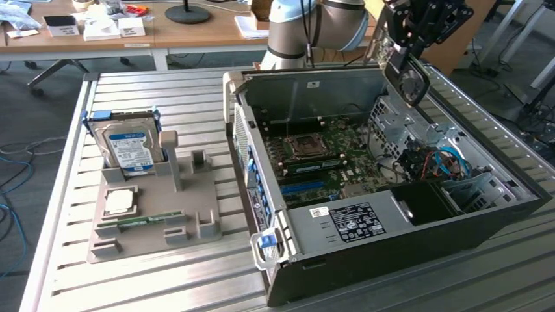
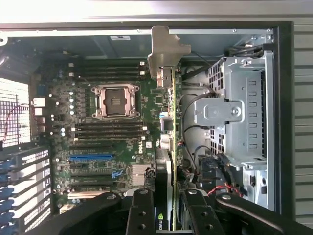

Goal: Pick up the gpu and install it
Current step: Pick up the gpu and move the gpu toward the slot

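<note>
Slatted desk [image 1: 156,279] bore the open case [image 1: 416,253]; above it, the tool [image 2: 169,205] was clamped on the gpu [image 2: 168,147], edge-down, probably for slotting into the motherboard [image 2: 107,137].

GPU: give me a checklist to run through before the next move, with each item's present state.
1. gpu clamped in the pincer: ok.
2. gpu hanging over the open case: ok.
3. Blue slot on the motherboard empty: ok.
4. gpu seated in a slot: not ok, it hangs above the motherboard.
5. gpu lined up with the blue slot: cannot tell.
6. Cables clear of the gpu: cannot tell.
</note>
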